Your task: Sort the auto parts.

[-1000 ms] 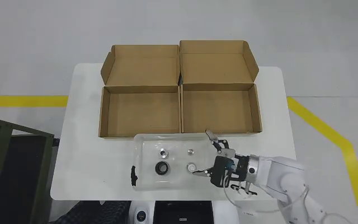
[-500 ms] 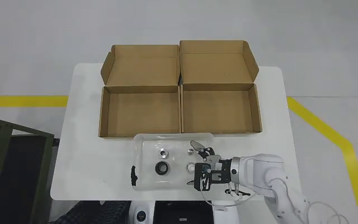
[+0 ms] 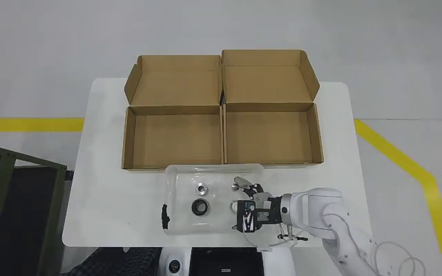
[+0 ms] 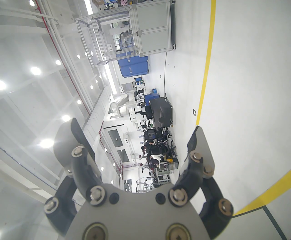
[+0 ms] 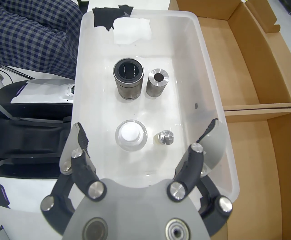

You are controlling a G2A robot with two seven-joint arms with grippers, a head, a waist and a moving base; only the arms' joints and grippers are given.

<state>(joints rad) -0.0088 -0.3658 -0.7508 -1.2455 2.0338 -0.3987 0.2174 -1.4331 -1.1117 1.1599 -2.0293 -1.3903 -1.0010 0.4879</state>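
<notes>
right gripper (image 5: 146,126): moving down over the right-hand end of the clear plastic bin (image 5: 200,56), fingers spread wide, nothing in them

what's between them: a white plastic cap (image 5: 130,135) and a little silver stud (image 5: 166,137) side by side on the bin floor. Neither touches a finger as far as I can see. The fingers are still well above the table top.

rest of the parts: a linear bearing (image 5: 128,79) and a smaller steel bushing (image 5: 157,83), both upright and just beside each other toward the bin's left end, well apart from the fingers

bin extras: black tape (image 5: 111,13) and a white paper label (image 5: 131,30) on the end wall farthest from the gripper

left gripper (image 4: 135,126): aimed off into the room, fingers wide apart too, holding nothing

boxes: two open cardboard boxes, left one (image 3: 173,138) and right one (image 3: 273,134), touching side by side just behind the bin, flaps up

counter (image 3: 103,138): white, carries the bin and both boxes
</notes>
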